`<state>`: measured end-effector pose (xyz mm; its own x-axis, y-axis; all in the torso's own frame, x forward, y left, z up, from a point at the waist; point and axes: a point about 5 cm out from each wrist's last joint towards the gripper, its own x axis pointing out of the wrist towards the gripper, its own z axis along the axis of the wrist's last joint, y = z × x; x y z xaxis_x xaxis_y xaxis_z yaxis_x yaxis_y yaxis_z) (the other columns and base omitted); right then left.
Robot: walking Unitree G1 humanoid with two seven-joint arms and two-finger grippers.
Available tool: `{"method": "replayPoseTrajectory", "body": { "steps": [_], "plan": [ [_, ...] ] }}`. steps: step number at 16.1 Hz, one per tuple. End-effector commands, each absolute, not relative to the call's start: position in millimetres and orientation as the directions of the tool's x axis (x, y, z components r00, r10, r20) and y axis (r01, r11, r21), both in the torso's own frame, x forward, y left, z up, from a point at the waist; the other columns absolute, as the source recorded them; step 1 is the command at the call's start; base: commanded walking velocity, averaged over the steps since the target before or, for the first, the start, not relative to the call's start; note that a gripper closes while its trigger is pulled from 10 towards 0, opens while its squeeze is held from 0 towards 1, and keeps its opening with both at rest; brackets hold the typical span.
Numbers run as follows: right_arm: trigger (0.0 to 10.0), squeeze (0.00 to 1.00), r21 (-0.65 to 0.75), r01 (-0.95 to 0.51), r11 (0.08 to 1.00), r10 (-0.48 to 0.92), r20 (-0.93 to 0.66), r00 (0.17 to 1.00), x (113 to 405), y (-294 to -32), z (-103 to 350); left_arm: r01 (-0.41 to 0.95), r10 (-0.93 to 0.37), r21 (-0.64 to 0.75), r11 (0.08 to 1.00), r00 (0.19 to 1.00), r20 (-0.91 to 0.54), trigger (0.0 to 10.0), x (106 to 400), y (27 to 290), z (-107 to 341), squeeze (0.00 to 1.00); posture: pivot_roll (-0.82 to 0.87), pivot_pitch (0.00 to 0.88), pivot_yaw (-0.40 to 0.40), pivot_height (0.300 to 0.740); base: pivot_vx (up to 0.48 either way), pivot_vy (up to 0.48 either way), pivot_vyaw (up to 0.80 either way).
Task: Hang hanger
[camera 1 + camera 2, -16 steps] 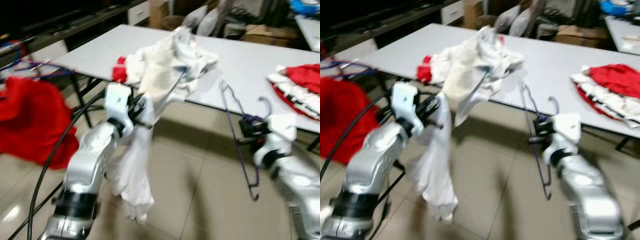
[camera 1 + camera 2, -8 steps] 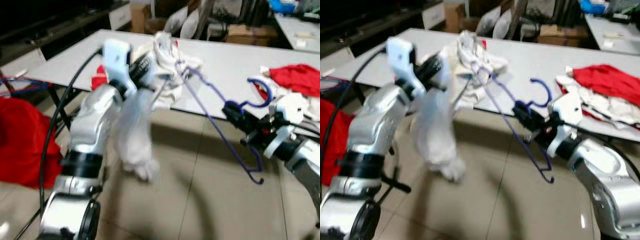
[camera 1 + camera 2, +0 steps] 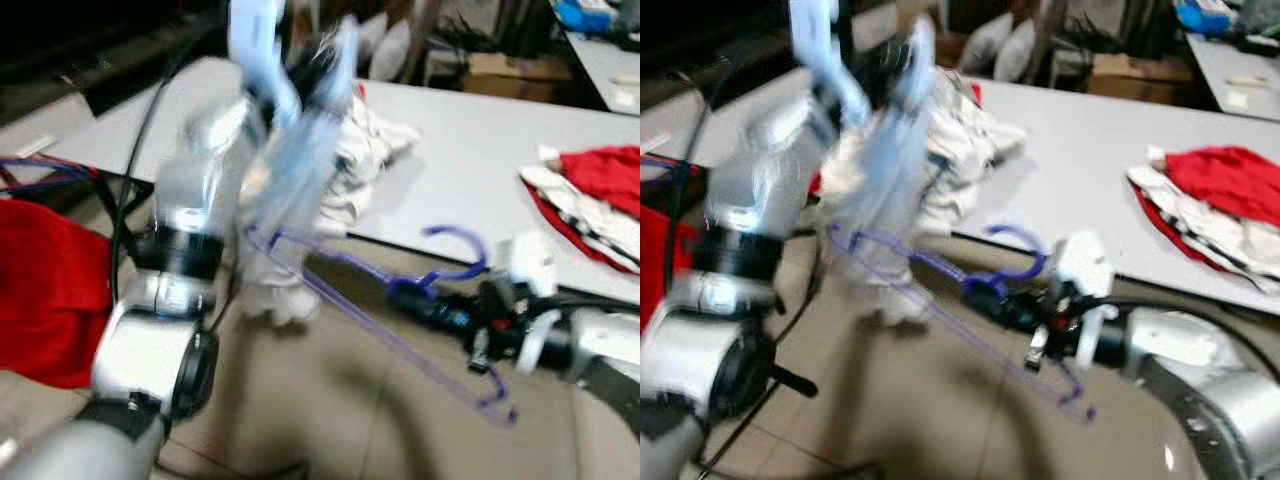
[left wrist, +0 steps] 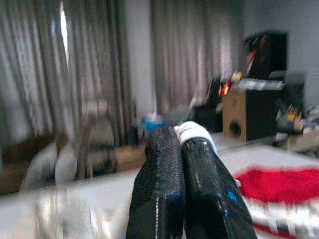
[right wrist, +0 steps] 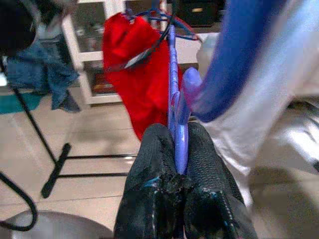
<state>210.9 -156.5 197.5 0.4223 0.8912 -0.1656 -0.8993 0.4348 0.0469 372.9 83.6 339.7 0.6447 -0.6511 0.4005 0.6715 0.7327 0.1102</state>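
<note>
The thin purple wire hanger [image 3: 380, 320] slants down to the right across the lower middle of the left eye picture, its hook curling up near the centre and one long arm running toward the pale garment. The right gripper [image 5: 178, 164] is clenched on the hanger's neck just under the hook; in the right wrist picture the two black fingers [image 5: 149, 164] press the purple wire between them, so the grip looks firm. I think it is held by the neck so that the shoulder end stays free to go into the cloth. The white, soft garment [image 3: 290, 190] hangs in the upper left of the picture, blurred, and the left gripper [image 4: 182, 149] holds it up high, its fingers closed together with a bit of white fabric pinched at the tips. Lifting it this way lets the cloth fall open below, where the hanger's far end touches or enters it; the blur does not let me say which. Behind them stands the long white table [image 3: 480, 170] with a heap of white clothes [image 3: 370, 160] and, at the right edge, a red and white folded pile [image 3: 590, 195]. A red cloth [image 3: 45, 290] hangs at the far left.
</note>
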Motion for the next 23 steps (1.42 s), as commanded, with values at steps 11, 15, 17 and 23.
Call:
{"method": "replayPoseTrajectory", "body": {
  "steps": [11, 15, 17, 23],
  "plan": [
    [10.0, 0.0, -0.001, -0.92, 0.392, 0.867, -0.334, 0.37, 215.6, -134.5, 169.1, 0.712, -0.651, 0.12, 0.692, 0.544, 0.53, 10.0, 372.7, 100.4, 401.2, 0.0, 0.1, 0.0, 0.026, 0.74, 0.357, 0.0, 0.0],
    [10.0, 0.0, -0.064, -0.858, 0.51, 0.827, -0.24, 0.509, 239.8, -133.0, 177.3, 0.765, -0.669, 0.082, 0.639, 0.499, 0.551, 10.0, 367.5, 94.2, 407.5, 0.0, 0.09, 0.0, 0.038, 0.74, 0.362, 0.0, 0.0],
    [10.0, 0.0, -0.053, -0.8, 0.597, 0.787, -0.152, 0.598, 258.6, -127.3, 181.5, 0.794, -0.673, 0.064, 0.604, 0.466, 0.575, 10.0, 362.0, 91.0, 414.7, 0.0, 0.1, 0.0, 0.037, 0.74, 0.362, 0.0, 0.0],
    [10.0, 0.0, -0.239, -0.394, 0.888, 0.414, 0.042, 0.909, 322.0, -176.5, 232.7, 0.784, -0.647, 0.108, 0.611, 0.417, 0.638, 10.0, 344.3, 109.9, 445.8, 0.0, 0.11, 0.0, 0.024, 0.74, 0.362, 0.0, 0.0]
  ]
}}
